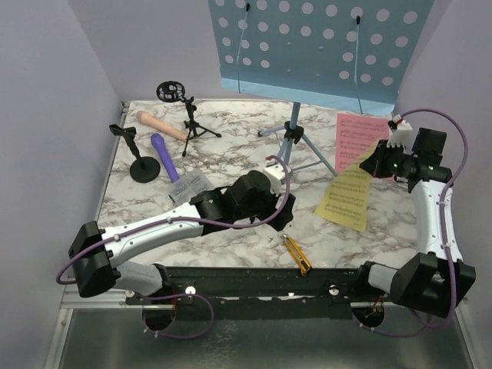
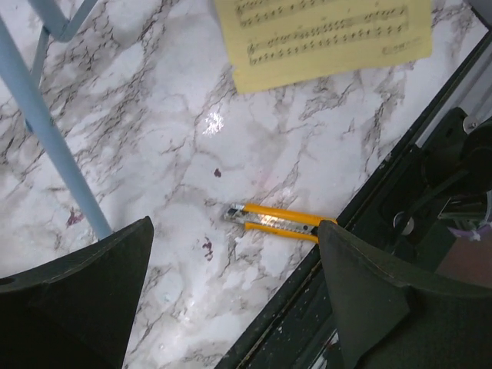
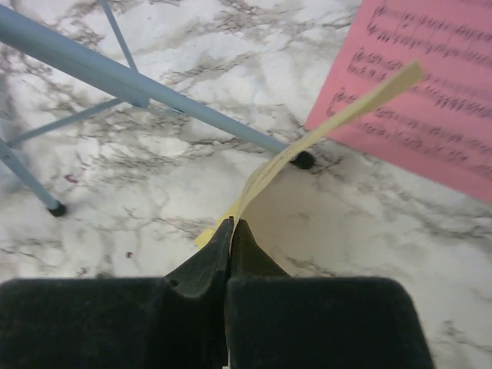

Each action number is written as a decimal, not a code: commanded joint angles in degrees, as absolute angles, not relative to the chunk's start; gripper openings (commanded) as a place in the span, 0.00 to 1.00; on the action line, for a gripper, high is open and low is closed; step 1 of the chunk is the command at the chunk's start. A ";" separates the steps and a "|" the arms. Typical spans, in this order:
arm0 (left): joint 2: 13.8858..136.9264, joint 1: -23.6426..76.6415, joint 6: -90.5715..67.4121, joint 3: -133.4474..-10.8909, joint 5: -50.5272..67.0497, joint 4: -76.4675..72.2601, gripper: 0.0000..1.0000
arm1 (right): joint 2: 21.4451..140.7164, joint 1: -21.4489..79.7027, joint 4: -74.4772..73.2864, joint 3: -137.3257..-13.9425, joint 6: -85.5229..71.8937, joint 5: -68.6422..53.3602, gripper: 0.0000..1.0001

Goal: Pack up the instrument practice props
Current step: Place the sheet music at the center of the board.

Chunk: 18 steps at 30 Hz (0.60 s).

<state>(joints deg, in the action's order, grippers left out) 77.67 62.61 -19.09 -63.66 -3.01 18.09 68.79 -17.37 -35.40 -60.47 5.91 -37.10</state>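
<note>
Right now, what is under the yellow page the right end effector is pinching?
Under the lifted corner of the yellow page, part of the pink sheet and shadowed marble table show. Beneath the part lying flat, the paper hides everything.

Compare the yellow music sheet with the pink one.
The yellow sheet is pinched at its edge by the right gripper and curls upward; the pink sheet lies flat, ungripped. The yellow sheet lies nearer the utility knife than the pink sheet. Both carry printed staves.
</note>
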 commanded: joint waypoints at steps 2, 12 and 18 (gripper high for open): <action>68.82 61.55 -19.95 -55.12 -1.21 13.25 0.90 | 69.14 -17.75 -38.31 -67.24 22.08 -32.04 0.00; 59.82 61.00 -24.78 -47.39 -3.71 10.98 0.90 | 80.10 -17.80 -34.52 -80.38 25.22 -38.89 0.00; 52.85 60.86 -27.82 -42.07 -4.29 10.20 0.90 | 91.49 -18.27 -30.22 -83.49 22.25 -32.37 0.00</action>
<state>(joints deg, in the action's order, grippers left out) 57.78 61.19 -24.51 -45.45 -2.96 12.34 84.44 -17.39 -33.45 -81.03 23.55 -36.47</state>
